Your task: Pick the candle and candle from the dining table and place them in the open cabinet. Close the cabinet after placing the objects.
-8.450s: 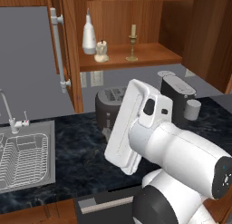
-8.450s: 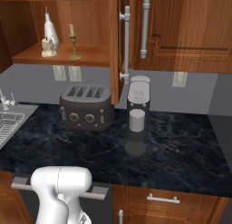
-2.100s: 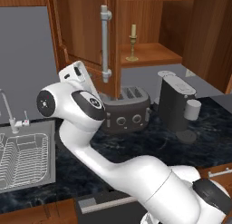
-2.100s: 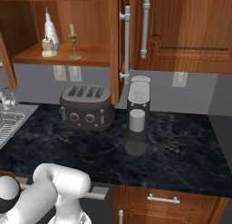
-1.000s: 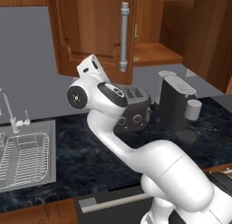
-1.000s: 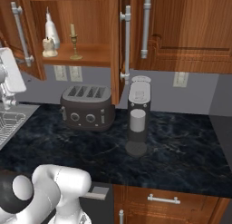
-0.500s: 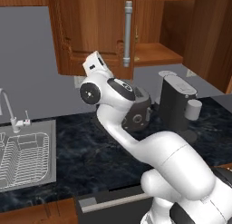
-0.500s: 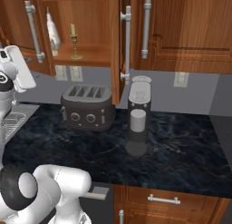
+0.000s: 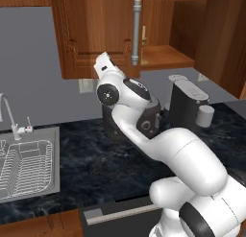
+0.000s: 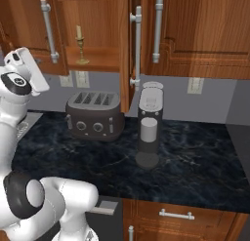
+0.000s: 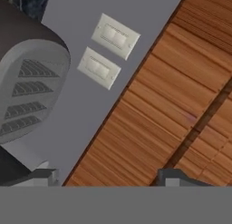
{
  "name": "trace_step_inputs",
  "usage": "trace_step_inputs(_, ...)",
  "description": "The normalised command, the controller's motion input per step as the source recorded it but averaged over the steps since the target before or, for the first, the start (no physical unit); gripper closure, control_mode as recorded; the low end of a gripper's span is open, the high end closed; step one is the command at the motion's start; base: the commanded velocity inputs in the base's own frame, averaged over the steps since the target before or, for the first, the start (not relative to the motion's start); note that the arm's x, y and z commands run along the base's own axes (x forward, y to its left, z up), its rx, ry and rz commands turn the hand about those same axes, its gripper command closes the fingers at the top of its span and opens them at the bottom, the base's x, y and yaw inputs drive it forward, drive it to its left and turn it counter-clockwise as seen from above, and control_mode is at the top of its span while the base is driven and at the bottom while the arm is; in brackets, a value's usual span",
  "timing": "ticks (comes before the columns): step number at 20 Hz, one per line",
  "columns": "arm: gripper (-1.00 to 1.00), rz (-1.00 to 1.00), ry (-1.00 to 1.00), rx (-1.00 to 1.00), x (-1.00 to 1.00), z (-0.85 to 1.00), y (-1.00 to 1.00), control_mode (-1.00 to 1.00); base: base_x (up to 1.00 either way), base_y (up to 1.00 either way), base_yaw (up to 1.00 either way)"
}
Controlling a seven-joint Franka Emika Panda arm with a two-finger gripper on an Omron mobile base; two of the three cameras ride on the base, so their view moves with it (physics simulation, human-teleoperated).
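Note:
The cabinet (image 10: 93, 20) hangs above the counter. Its left door (image 9: 96, 34) stands partly swung in and its right door (image 10: 125, 50) stands out edge-on. On the inner shelf (image 10: 93, 64) a slim pale candle (image 10: 78, 32) stands on a gold candlestick, also glimpsed behind the door handle (image 9: 143, 33). The left door hides the shelf's left part. My gripper (image 11: 108, 177) is open with nothing between its fingertips (image 11: 43, 175), right at the left door's lower edge (image 9: 103, 63), (image 10: 23, 57). The dining table is out of view.
On the black marble counter (image 10: 185, 162) stand a dark toaster (image 10: 95, 120) and a coffee machine (image 10: 149, 123) under the cabinet. A sink with a rack (image 9: 26, 161) and a faucet (image 9: 9, 113) lie at the left. Wall outlets (image 11: 108, 46) sit below the cabinet.
My hand has moved right along the left door's lower edge, and the door has swung further toward shut, covering more of the shelf. The candle on its candlestick has not moved.

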Motion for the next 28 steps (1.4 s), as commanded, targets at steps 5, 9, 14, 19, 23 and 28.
trace_step_inputs(5,-1.00,0.06,0.00,0.00,0.40,0.00,-0.30,-1.00,0.00,0.00,0.00)
trace_step_inputs(9,-1.00,0.05,0.00,0.00,0.37,0.00,-0.26,-1.00,0.00,0.00,0.00)
trace_step_inputs(14,-1.00,0.04,0.00,0.00,0.20,-0.03,-0.20,-1.00,0.00,0.00,0.00)
trace_step_inputs(19,-1.00,0.02,0.01,0.00,0.05,-0.16,-0.16,-1.00,0.00,0.00,0.00)
trace_step_inputs(23,-1.00,0.00,0.03,0.00,-0.10,-0.38,-0.17,-1.00,0.00,0.00,0.00)
trace_step_inputs(28,-1.00,0.00,0.05,0.00,-0.39,-0.53,-0.14,-1.00,0.00,0.00,0.00)
